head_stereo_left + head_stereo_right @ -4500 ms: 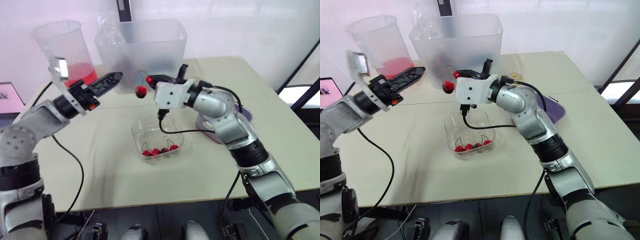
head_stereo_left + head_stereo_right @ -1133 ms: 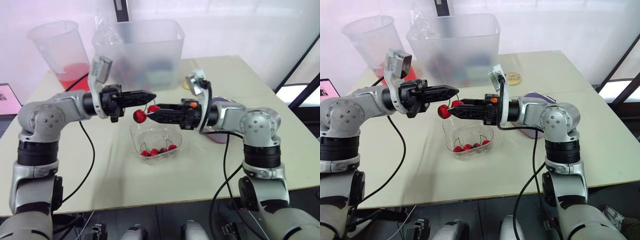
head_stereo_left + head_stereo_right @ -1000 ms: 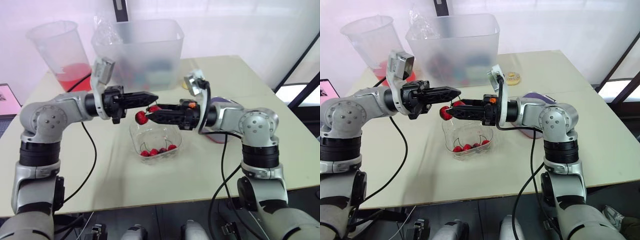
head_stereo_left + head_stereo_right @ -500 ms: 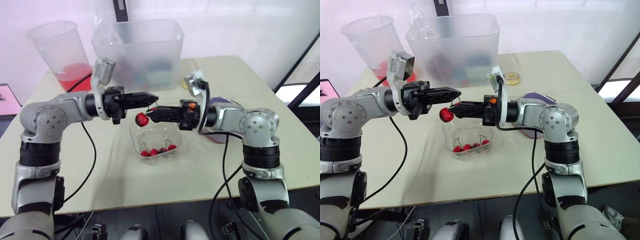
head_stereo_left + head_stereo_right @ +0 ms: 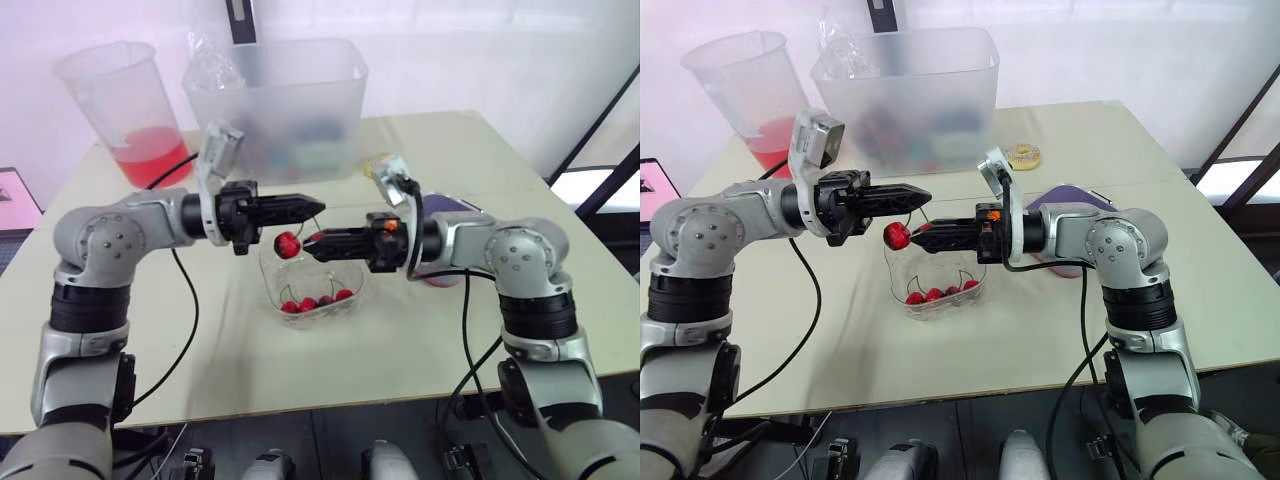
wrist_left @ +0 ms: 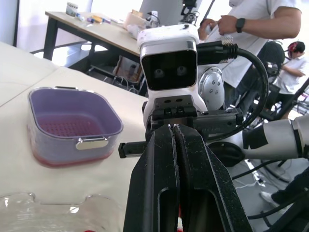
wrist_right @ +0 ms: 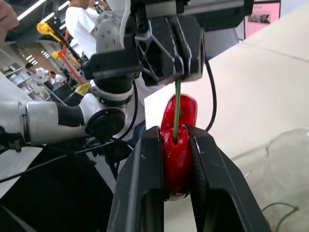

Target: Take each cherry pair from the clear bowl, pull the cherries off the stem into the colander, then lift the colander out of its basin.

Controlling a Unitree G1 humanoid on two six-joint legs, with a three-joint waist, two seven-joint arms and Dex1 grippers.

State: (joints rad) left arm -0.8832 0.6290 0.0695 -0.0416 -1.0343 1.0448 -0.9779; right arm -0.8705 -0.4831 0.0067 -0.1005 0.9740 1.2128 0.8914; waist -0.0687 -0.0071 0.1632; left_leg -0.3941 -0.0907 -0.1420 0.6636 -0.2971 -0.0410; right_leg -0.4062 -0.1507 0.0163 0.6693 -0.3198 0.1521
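The right claw [image 7: 175,134] clenches a glossy red cherry [image 7: 177,159], while the left claw [image 6: 173,128], fingers pressed together, pinches its thin green stem [image 7: 176,104]. Both hang just above the clear plastic bowl [image 5: 352,282] of cherries. The purple square colander [image 6: 72,121] sits on the worktop [image 5: 230,350] near the right arm.

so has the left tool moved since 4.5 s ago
Yes. The left tool has swung to the robot's right, from near the pitcher to above the clear bowl.

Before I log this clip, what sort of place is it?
Probably a robotics lab or shared workshop: people stand by a cluttered workbench beyond the table, which holds a staged clear bowl and colander.
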